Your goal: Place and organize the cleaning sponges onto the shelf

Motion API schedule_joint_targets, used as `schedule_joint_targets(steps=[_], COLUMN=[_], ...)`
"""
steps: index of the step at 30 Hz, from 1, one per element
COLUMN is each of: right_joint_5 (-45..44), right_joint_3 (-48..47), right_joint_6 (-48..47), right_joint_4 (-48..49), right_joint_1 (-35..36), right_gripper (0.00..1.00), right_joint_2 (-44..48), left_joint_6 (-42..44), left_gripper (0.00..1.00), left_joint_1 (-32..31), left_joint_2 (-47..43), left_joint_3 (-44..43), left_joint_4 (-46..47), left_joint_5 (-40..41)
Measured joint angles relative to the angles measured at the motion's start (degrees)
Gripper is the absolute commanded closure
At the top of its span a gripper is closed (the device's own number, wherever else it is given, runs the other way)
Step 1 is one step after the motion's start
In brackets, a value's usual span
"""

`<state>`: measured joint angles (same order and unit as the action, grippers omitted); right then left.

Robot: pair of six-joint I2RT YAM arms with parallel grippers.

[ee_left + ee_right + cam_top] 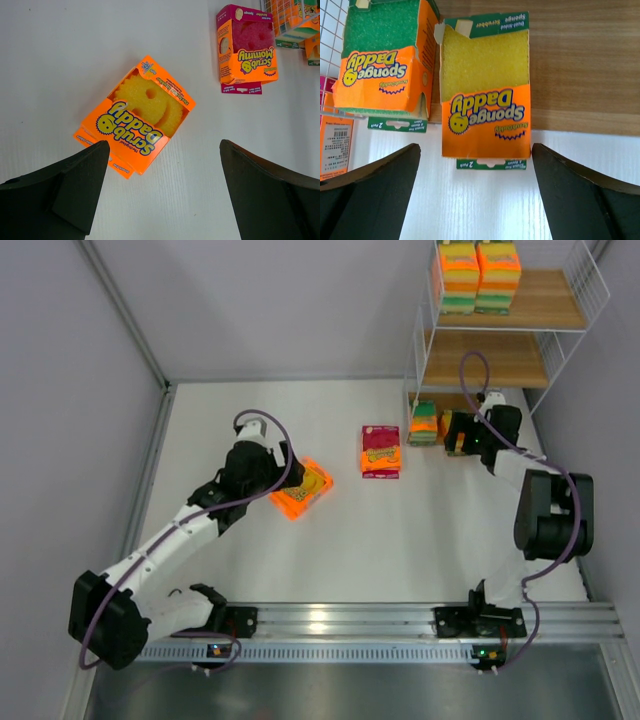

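An orange Scrub Daddy sponge pack (302,488) lies flat on the white table, just in front of my open, empty left gripper (280,468). In the left wrist view the pack (137,117) lies ahead of the left finger, and the gripper (162,145) is over bare table. A magenta-topped pack (380,451) lies mid-table and also shows in the left wrist view (246,46). My right gripper (463,438) is open at the shelf (545,300) bottom tier. In the right wrist view it (475,150) faces a yellow-faced pack (487,90) that lies half on the board (580,65), beside a green-faced pack (382,65).
Two stacks of sponge packs (478,275) stand on the shelf's top board. The middle board (490,360) shows bare wood. White wire frame posts (418,350) edge the shelf. Grey walls close in the table at the left and back.
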<state>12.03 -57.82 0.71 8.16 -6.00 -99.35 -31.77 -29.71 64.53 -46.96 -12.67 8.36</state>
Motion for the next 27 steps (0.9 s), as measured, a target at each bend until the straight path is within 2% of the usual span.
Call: schedule_joint_targets(steps=[6, 7, 9, 16, 17, 21, 27], right_joint_5=[-1.6, -1.8, -2.5, -4.0, -4.2, -5.7, -10.2], right_joint_3=[5.6, 6.4, 8.1, 16.3, 18.1, 24.3, 30.8], right_joint_6=[3.1, 3.8, 5.7, 20.9, 24.2, 37.4, 51.9], right_joint_4=[0.9, 1.3, 2.6, 9.0, 9.9, 13.3, 26.1], right_joint_1=[0.0, 0.0, 0.0, -0.7, -0.8, -1.1, -1.3], right_gripper=[0.01, 0.02, 0.10, 0.78, 0.91, 0.93, 0.91], right_joint_2=[7.0, 8.5, 11.4, 15.8, 15.8, 15.1, 10.5], left_joint_6=[0.0, 0.0, 0.0, 0.0, 0.0, 0.0, 0.0], left_gripper=[0.02, 0.02, 0.02, 0.02, 0.02, 0.02, 0.02], left_joint_1=[0.0, 0.0, 0.0, 0.0, 0.0, 0.0, 0.0], left_joint_2=[-1.0, -1.0, -1.1, -1.8, -2.1, -3.0, -3.4], left_joint_3=[0.0, 0.0, 0.0, 0.8, 0.9, 1.4, 1.6], left_joint_4=[0.0, 0.0, 0.0, 0.0, 0.0, 0.0, 0.0], left_joint_5=[0.0, 0.0, -0.2, -0.6, -0.6, -0.6, -0.4])
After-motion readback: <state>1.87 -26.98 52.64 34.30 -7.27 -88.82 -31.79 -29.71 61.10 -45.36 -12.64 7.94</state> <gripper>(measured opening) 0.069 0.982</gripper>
